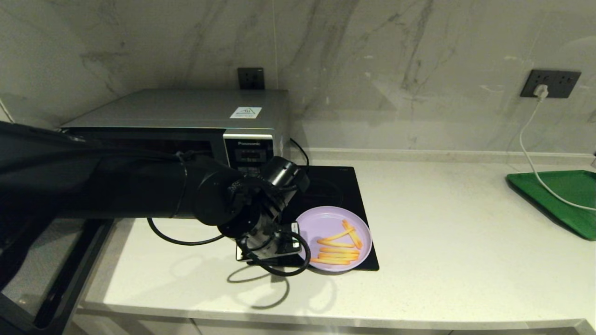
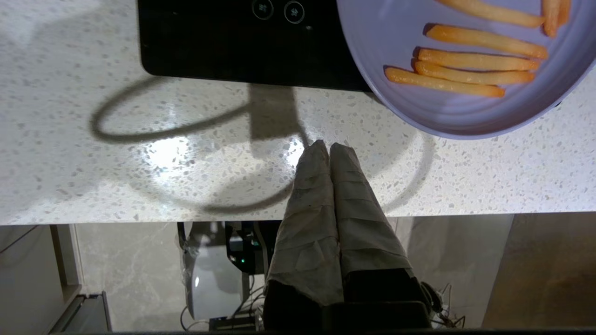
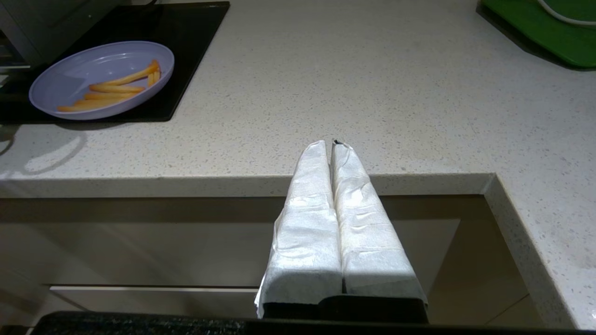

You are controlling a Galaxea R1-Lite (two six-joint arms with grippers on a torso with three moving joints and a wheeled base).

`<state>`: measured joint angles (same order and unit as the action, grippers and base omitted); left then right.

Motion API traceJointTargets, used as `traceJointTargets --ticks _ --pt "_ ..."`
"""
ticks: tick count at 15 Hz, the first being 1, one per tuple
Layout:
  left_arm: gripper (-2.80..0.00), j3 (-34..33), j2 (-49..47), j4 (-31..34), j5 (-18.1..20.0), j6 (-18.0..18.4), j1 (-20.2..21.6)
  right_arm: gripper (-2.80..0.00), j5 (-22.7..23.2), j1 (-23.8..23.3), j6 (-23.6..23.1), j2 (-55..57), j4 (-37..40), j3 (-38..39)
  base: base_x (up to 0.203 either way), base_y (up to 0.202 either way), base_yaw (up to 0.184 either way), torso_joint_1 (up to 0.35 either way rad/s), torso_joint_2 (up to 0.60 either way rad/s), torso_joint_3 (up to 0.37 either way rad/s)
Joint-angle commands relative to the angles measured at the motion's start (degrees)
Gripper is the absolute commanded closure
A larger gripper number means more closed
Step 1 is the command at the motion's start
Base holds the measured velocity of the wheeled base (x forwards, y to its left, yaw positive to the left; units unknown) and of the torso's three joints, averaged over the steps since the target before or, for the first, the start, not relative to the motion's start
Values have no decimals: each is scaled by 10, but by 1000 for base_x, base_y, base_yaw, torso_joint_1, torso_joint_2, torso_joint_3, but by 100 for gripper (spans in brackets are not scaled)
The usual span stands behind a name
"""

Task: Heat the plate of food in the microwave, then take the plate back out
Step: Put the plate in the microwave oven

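The lilac plate of food [image 1: 326, 223] sits on the front right corner of the black hob, with several orange fry sticks [image 1: 337, 251] on it. It also shows as the plate [image 2: 396, 46] and the plate [image 3: 70, 74] in the wrist views. My left gripper [image 1: 266, 252] hangs just left of the plate, above the counter. Its taped fingers are pressed together with nothing between them, so the left gripper [image 2: 324, 146] is shut. The silver microwave [image 1: 186, 111] stands at the back left, its front mostly hidden by my left arm. My right gripper [image 3: 331, 144], shut and empty, hovers by the counter's front edge.
The black induction hob [image 1: 333, 184] lies right of the microwave. A green tray [image 1: 558, 200] sits at the far right, and a white cable [image 1: 528, 153] runs across it from a wall socket. A loose black cable [image 1: 279, 272] loops under the left wrist.
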<state>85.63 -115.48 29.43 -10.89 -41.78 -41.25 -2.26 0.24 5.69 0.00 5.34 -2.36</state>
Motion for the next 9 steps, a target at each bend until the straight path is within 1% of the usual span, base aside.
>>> traceJointTargets --ticks 1,2,3,9 --pt "-280 9 -21 2 26 -1 2 0 0 0 0 1 0 0 0 0 0 0 0 0" --pt "-280 16 -20 2 54 0 12 0 0 0 0 1 0 0 0 0 0 0 0 0" --pt "-280 24 -21 2 66 1 16 0 0 0 0 1 0 0 0 0 0 0 0 0" --pt "-280 62 -69 2 66 0 16 0 0 0 0 1 0 0 0 0 0 0 0 0"
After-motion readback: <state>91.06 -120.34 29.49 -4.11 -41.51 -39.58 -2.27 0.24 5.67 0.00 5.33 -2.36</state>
